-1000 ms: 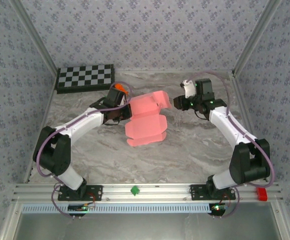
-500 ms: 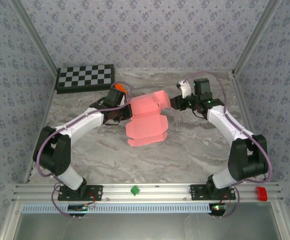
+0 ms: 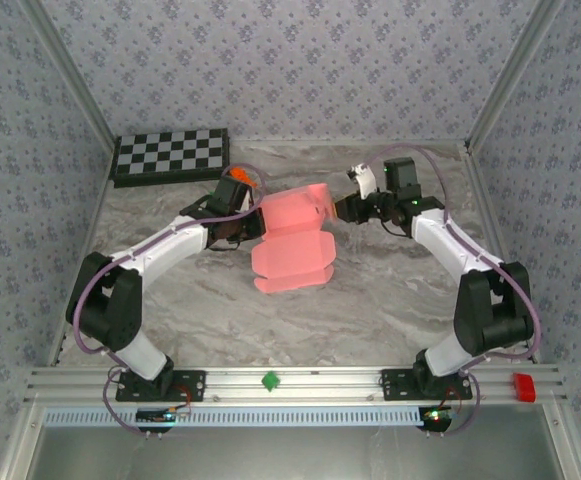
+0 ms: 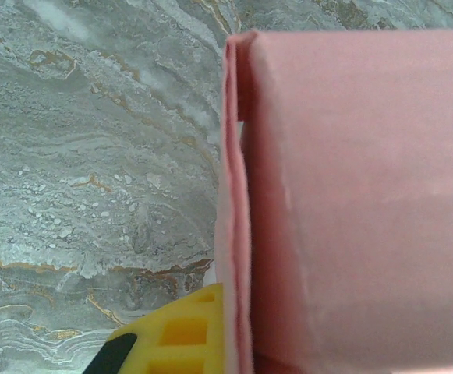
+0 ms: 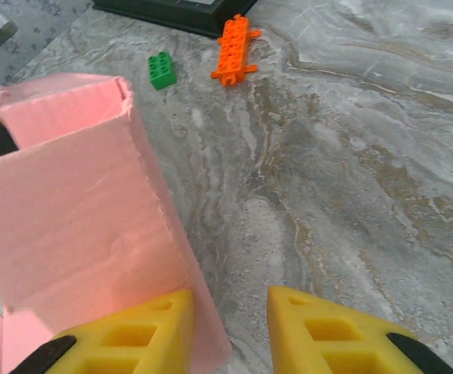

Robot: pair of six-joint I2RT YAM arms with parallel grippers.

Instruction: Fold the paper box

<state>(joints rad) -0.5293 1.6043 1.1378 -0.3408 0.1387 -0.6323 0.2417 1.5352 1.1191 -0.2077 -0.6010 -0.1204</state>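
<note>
Closest in, the left jaws are clamped on the left wall of the paper box. One yellow finger lies flush against the outside of the card, and its partner is hidden behind the pink. That hold probably anchors the box so it cannot skid while the other side is worked.

Facing them, the right jaws stand apart, with bare worktop showing through the gap. Their left-hand pad touches the bottom corner of the raised panel, and the panel's free edge reaches just into the gap. From that line-up, they look set either to nip this edge or to press the panel over toward the left jaws.

Seen from above, the box sits between the two sets of jaws. Its upright part is level with them, and its flat flapped part lies on the worktop on the side of the arm bases.

Beyond the panel from the right jaws lie a green brick and an orange brick, well apart from the card. Past those is the dark edge of the checkerboard. None of them lies between jaws and box, so the fold has room. The one thing close is the left arm, whose wrist sits right behind the held wall, and a hard push would likely drive the panel against it.
</note>
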